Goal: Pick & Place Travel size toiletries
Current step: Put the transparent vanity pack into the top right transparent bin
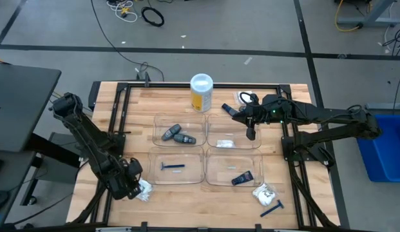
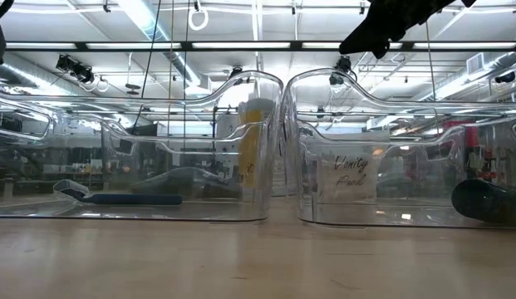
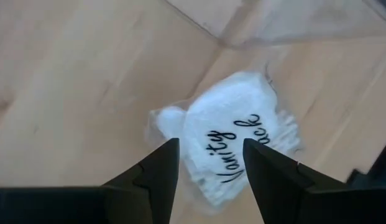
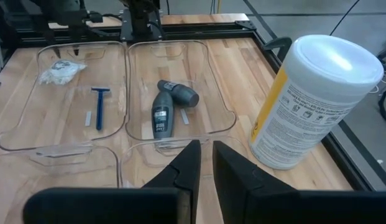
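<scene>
From above, the left gripper (image 1: pixel 134 187) is low at the near left corner of the wooden desk (image 1: pixel 138 103). A crinkly white packet in clear plastic (image 1: pixel 145 187) lies just beside its fingers, outside the four clear plastic trays (image 1: pixel 154 129). The right gripper (image 1: pixel 250 133) hangs over the far right tray. Two grey oval sticks (image 1: pixel 176 135) lie in the far left tray, a thin blue razor (image 1: pixel 172 167) in the near left one, a dark blue flat tube (image 1: pixel 242 178) in the near right one. Another white packet (image 1: pixel 264 192) and a second blue razor (image 1: pixel 272 208) lie on the desk at the near right. A tall yellow can with a white lid (image 1: pixel 201 93) stands at the back.

From desk height, the shiny trays look wavy.

In the left wrist view, the fingers (image 3: pixel 156 169) are apart. The soft packet with curly black writing lies on the wood right between their tips.

In the right wrist view, the fingers (image 4: pixel 186 165) are close together and hold nothing.
</scene>
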You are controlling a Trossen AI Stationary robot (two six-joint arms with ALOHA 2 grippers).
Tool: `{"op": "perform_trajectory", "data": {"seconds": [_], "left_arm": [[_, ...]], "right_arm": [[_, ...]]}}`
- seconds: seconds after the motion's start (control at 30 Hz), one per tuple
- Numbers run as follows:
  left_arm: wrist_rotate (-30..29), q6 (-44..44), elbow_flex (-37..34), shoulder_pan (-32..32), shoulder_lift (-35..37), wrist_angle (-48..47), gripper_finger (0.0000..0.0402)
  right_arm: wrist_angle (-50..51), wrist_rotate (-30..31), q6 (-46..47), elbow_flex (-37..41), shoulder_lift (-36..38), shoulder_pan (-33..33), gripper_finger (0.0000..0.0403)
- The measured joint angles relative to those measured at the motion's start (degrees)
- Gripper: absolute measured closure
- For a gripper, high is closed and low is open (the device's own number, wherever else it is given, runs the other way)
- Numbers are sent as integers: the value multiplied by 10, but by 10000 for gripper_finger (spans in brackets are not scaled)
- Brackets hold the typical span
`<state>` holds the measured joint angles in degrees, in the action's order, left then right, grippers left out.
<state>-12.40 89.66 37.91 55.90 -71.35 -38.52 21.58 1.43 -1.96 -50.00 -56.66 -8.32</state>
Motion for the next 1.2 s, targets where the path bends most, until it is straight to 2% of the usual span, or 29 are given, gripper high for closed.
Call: {"op": "perform_trajectory", "data": {"seconds": [0.43,0.77,1.03,1.2], "left_arm": [[-1,-89,0,0,7,-94,219],[-20,-111,0,-1,30,-127,229],[-84,-106,0,-1,69,-101,253],[-89,-118,0,0,82,-116,265]], "right_arm": [[0,0,28,13,0,0,354],[0,0,32,33,0,0,355],[0,0,41,35,0,0,355],[0,0,79,35,0,0,354]]}}
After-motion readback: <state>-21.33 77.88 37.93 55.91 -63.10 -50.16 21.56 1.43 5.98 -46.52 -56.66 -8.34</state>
